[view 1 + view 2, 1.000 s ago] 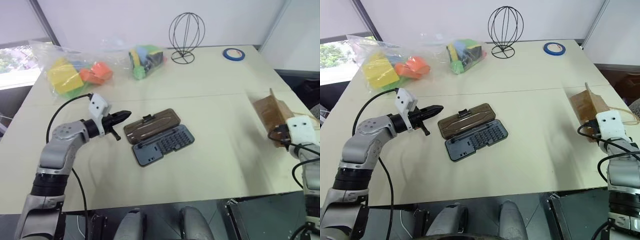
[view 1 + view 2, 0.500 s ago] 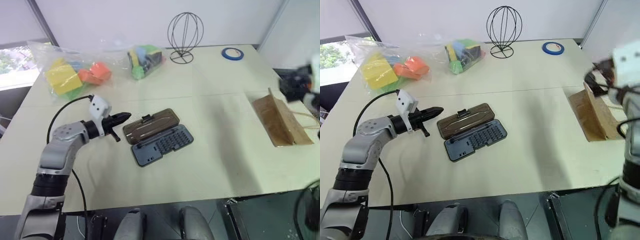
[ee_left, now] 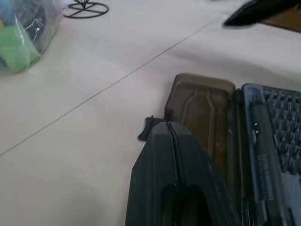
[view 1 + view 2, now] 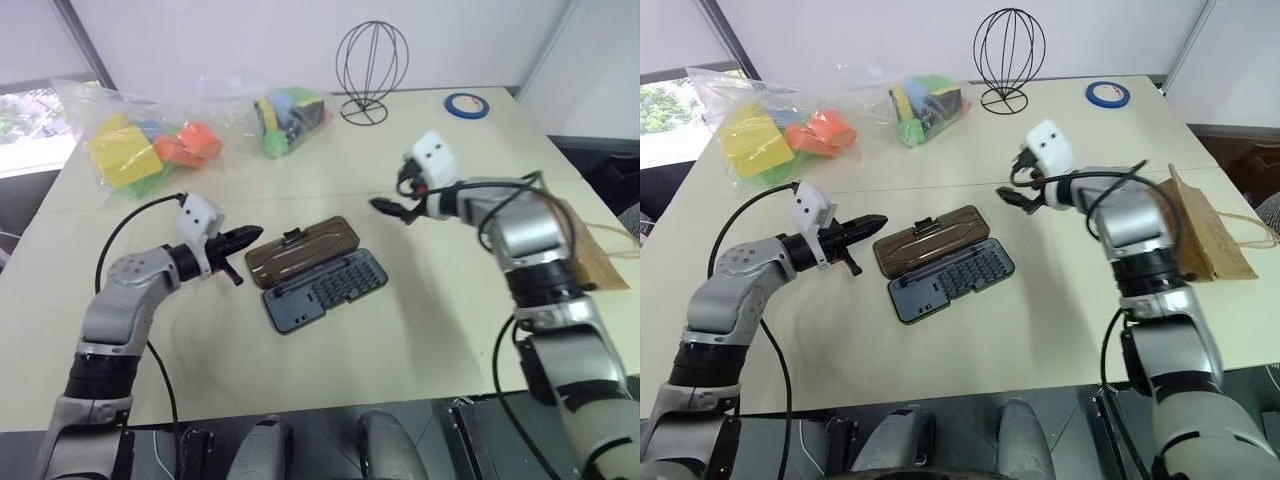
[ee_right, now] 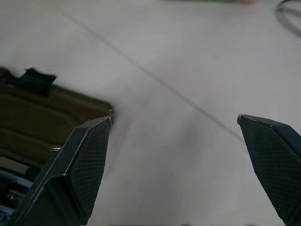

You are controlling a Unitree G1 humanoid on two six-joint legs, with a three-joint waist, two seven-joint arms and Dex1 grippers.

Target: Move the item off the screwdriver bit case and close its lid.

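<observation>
**A:** Case first, since it lies nearest. Where does it stand?

**B:** The screwdriver bit case (image 4: 326, 288) lies open mid-table, its smoky-brown lid (image 4: 302, 249) folded flat behind the tray, latch on the far edge. Nothing rests on it; the kraft paper bag (image 4: 1204, 232) lies well apart, near the right edge of the table (image 4: 430, 330).

**A:** And the grippers?

**B:** The left gripper (image 4: 247, 234) hovers just beside the lid's left end, fingers pressed together. The right gripper (image 4: 1015, 198) hangs above the table beyond the lid's right end, fingers spread wide, holding nothing.

**A:** How should the lid handle?

**B:** I judge it light, stiff plastic, smooth enough to slip. Best lifted at the far edge near the latch and swung over on its hinge, then pressed until it clicks. The loose bits could rattle if the tray shifts.

**A:** Anything in the way?

**B:** No. The bags of coloured blocks (image 4: 140, 145), the wire stand (image 4: 371, 70) and the blue tape roll (image 4: 467, 106) sit far back.
</observation>
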